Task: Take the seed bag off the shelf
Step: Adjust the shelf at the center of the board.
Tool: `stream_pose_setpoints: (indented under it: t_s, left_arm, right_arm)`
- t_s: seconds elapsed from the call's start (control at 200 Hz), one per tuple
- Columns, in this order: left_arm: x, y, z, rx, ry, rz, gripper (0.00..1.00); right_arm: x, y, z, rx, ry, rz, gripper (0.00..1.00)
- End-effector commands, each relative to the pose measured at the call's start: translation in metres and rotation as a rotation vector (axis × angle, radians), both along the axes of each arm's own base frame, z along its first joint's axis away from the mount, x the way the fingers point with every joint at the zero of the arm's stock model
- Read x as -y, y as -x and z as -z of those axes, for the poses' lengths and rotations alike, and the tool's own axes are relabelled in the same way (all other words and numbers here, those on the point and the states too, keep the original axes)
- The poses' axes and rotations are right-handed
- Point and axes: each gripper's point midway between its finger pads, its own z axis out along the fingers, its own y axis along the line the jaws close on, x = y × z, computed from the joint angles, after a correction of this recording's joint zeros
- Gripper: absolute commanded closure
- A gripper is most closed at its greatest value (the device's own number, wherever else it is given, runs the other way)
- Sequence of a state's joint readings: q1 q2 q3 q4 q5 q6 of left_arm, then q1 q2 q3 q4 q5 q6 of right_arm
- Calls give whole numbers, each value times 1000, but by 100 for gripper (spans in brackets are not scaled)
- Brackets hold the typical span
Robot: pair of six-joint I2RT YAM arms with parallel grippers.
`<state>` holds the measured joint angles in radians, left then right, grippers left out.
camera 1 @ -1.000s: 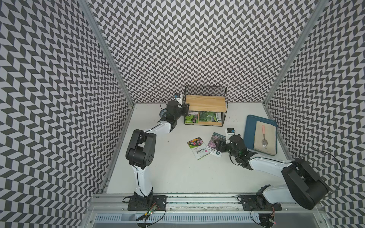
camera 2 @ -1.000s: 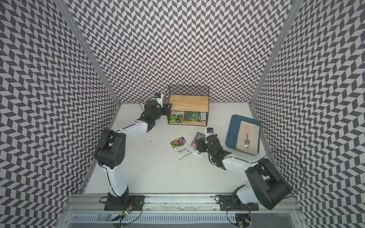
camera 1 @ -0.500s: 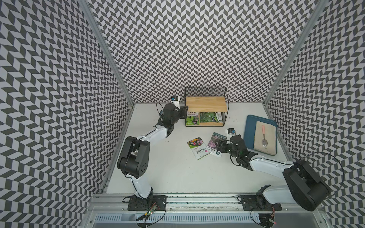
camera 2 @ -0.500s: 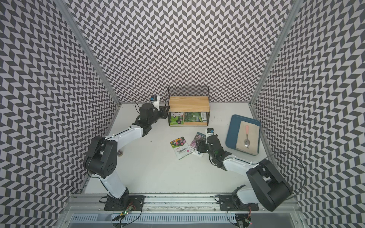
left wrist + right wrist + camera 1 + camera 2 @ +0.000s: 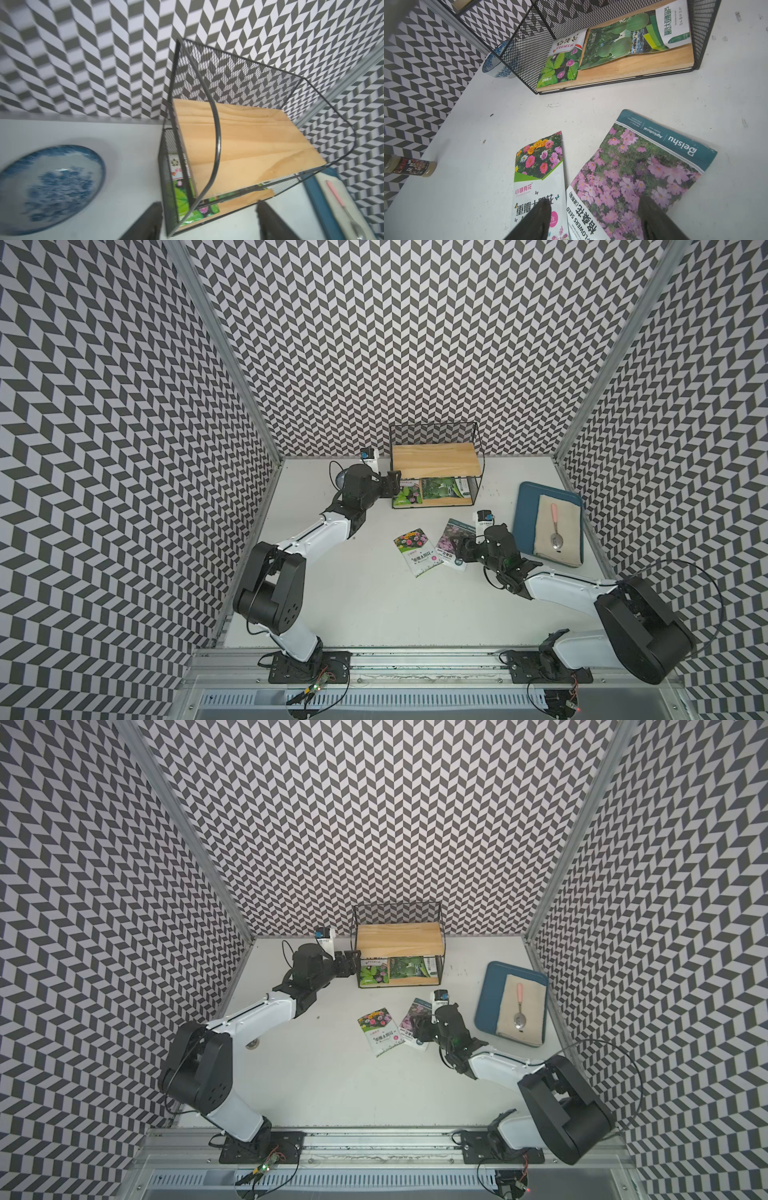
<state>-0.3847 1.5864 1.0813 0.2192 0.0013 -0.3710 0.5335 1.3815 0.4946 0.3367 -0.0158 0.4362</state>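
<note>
The shelf [image 5: 434, 458] [image 5: 399, 936] stands at the back of the table, its upper board bare. On its lower board [image 5: 633, 66] lie two seed bags: a green one with pink flowers [image 5: 407, 494] [image 5: 560, 66] at the left end and a lotus-leaf one [image 5: 444, 488] [image 5: 623, 39]. My left gripper [image 5: 392, 483] [image 5: 208, 204] is open at the shelf's front left corner, its jaws straddling the wire frame and holding nothing. My right gripper [image 5: 459, 549] [image 5: 595, 202] hangs open over two seed bags on the table [image 5: 417, 551] [image 5: 434, 543].
A blue tray [image 5: 525, 514] at the right carries a beige cloth and a pink-handled spoon [image 5: 555, 526]. A blue-and-white bowl [image 5: 49, 187] sits on the table left of the shelf, behind my left wrist. A small spice bottle [image 5: 409, 168] stands near the left wall.
My left arm has drawn back a little toward the front and its gripper has gone from shut to open. The right arm and the bags on the table have stayed put.
</note>
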Motion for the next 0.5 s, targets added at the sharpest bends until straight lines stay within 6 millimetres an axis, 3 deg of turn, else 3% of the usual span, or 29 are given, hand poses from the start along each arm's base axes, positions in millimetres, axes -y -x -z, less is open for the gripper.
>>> stream_pose_setpoints:
  t_s: [0.0,0.145,0.295,0.491]
  left_arm:
    - [-47,19,-13,6,-63,-191,0]
    - [-64,58,-14,-1,-11,-215,0]
    - [-55,93,12,-62,59,-137,0]
    - [-40,118,42,-112,62,-92,0]
  right_arm:
    - [-21,-15,-27,63,-69,-55,29]
    - [-39,-32,-37,79,-141,-77,29]
    - [-66,-55,-36,51,-211,-108,29]
    - [-88,-76,-25,14,-315,-116,29]
